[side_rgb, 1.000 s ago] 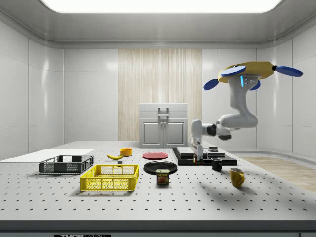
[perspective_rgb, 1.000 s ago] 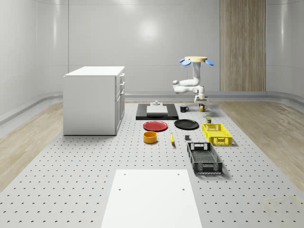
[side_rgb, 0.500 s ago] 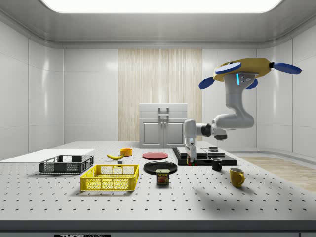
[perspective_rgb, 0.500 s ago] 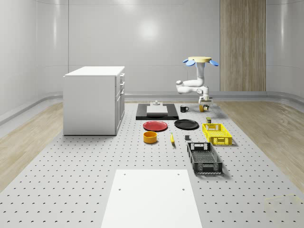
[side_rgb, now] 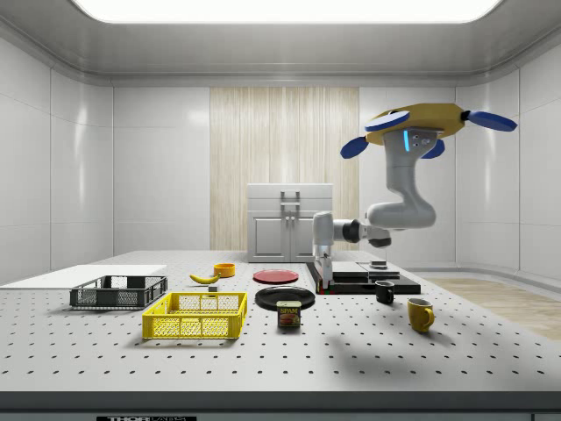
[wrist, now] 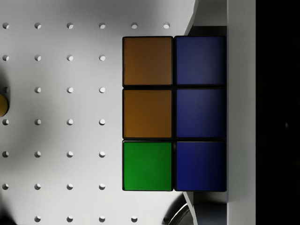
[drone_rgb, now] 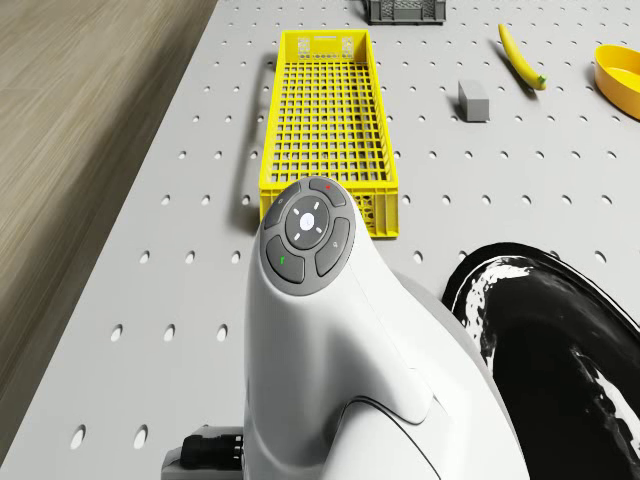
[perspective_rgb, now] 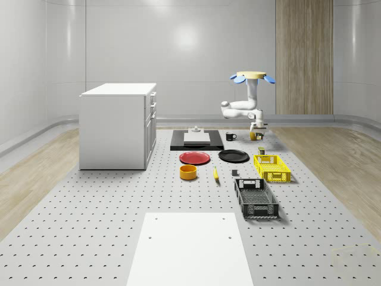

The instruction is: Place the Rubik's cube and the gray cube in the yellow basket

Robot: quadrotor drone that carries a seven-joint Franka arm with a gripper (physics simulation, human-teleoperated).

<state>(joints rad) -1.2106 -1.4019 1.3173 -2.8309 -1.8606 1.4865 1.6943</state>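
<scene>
Betw. gripper [side_rgb: 323, 285] & yellow basket [side_rgb: 196, 316]: black plate [side_rgb: 284, 297], tin [side_rgb: 288, 314].

Walls [perspective_rgb: 178, 53]: pale grey glossy panels, curved at the foot where they meet the floor; one vertical wood-grain panel [perspective_rgb: 303, 56] set in the far wall; wood-plank floor [perspective_rgb: 36, 179] on both sides of a large grey perforated table [perspective_rgb: 89, 238]; white cabinet [perspective_rgb: 118, 125] with drawers standing on the table toward the whole-scene view's left; flat white sheet [perspective_rgb: 189, 247] lying on the table's near end; a long bright ceiling light [side_rgb: 280, 9] glows overhead in the side view.
</scene>
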